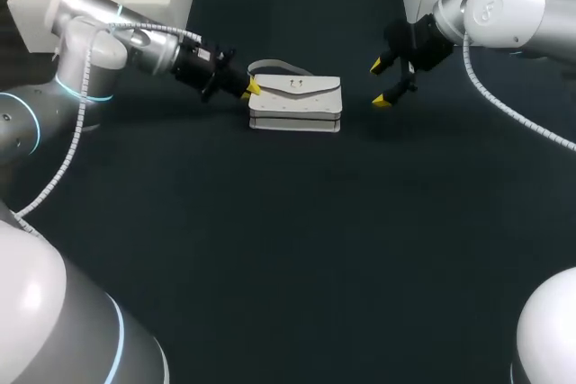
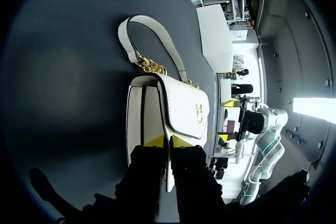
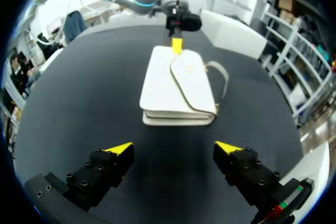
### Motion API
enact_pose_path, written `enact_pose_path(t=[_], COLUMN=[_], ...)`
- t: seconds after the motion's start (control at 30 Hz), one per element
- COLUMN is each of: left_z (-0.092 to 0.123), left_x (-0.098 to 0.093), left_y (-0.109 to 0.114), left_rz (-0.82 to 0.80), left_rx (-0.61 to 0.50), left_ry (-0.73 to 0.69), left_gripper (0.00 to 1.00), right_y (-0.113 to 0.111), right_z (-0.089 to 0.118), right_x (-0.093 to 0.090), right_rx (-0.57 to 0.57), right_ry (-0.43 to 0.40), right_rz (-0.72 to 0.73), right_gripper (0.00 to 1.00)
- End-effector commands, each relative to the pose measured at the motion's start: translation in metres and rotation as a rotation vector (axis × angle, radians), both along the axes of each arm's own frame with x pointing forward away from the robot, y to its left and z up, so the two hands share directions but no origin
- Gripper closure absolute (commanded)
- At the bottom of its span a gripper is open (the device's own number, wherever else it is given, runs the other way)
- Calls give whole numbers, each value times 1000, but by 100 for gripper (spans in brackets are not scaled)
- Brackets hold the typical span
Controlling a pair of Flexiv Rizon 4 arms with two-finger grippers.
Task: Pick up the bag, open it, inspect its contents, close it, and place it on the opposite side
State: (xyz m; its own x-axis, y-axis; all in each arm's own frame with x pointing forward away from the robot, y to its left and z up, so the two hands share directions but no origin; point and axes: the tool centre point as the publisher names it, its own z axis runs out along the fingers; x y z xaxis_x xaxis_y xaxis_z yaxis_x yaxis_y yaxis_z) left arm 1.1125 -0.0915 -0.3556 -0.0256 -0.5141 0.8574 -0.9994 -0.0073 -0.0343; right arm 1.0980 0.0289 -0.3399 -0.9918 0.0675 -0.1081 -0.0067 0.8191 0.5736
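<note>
Bag (image 1: pixel 295 103) lies flat on the table (image 1: pixel 288 249), upper middle of your head view, flap down. Your left gripper (image 1: pixel 251 90) pinches its left end. Your right gripper (image 1: pixel 385 83) hangs spread just right of it, not touching.

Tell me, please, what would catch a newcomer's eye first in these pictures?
A white leather handbag with a gold chain lies flat on the dark table. The left gripper pinches one end of it, while the right gripper hangs open off the other end, apart from it.
</note>
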Motion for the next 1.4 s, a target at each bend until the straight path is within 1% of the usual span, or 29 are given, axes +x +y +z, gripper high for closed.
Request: enact_pose_path(t=[0.03, 0.07, 0.1, 0.13, 0.17, 0.23, 0.33, 0.43, 0.5, 0.6, 0.63, 0.7, 0.77, 0.8, 0.9, 1.07, 1.27, 1.4], left_z=[-1, -1, -1, 0, 2, 7, 16, 30, 37, 51, 55, 63, 71, 75, 87, 104, 114, 118], left_x=[-1, -1, -1, -2, -3, -5, -10, -18, -23, -30, -32, -35, -39, -41, -45, -50, -52, -50], left_y=[-2, -2, -2, -2, -1, 3, 11, 20, 27, 32, 35, 39, 42, 44, 51, 64, 73, 78], left_rz=[5, 5, 6, 6, 10, 17, 26, 34, 25, -9, -22, -51, -94, -108, -154, -219, -312, -397], left_rx=[-2, -3, -3, -3, -1, 2, 3, 8, 19, 52, 61, 78, 104, 126, 174, 246, 348, 414], left_ry=[-6, -8, -9, -10, -14, -25, -46, -76, -92, -113, -116, -119, -122, -130, -143, -159, -153, -137], left_gripper=[100, 96, 82, 62, 38, 22, 24, 19, 14, 0, 0, 0, 0, 0, 0, 0, 0, 0], right_y=[0, 0, 0, 0, 0, 0, 0, 0, 0, 0, 4, 14, 23, 28, 39, 50, 57, 60], right_z=[-1, -1, -1, -1, -1, -1, -1, -1, -1, -1, 5, 12, 20, 23, 35, 48, 55, 59], right_x=[1, 1, 1, 1, 1, 1, 1, 1, 1, 1, 2, 3, 3, 3, 3, 3, 1, -1], right_rx=[1, 1, 1, 1, 1, 1, 1, 1, 1, 1, -9, -80, -115, -154, -189, -253, -378, -471], right_ry=[1, 1, 1, 1, 1, 1, 1, 1, 1, 1, -1, 15, 31, 36, 54, 107, 137, 149], right_rz=[2, 2, 2, 2, 2, 2, 2, 2, 2, 2, 2, 2, 5, 6, 20, 28, 14, 9], right_gripper=[0, 0, 0, 0, 0, 0, 0, 0, 0, 0, 0, 0, 0, 0, 0, 0, 0, 0])
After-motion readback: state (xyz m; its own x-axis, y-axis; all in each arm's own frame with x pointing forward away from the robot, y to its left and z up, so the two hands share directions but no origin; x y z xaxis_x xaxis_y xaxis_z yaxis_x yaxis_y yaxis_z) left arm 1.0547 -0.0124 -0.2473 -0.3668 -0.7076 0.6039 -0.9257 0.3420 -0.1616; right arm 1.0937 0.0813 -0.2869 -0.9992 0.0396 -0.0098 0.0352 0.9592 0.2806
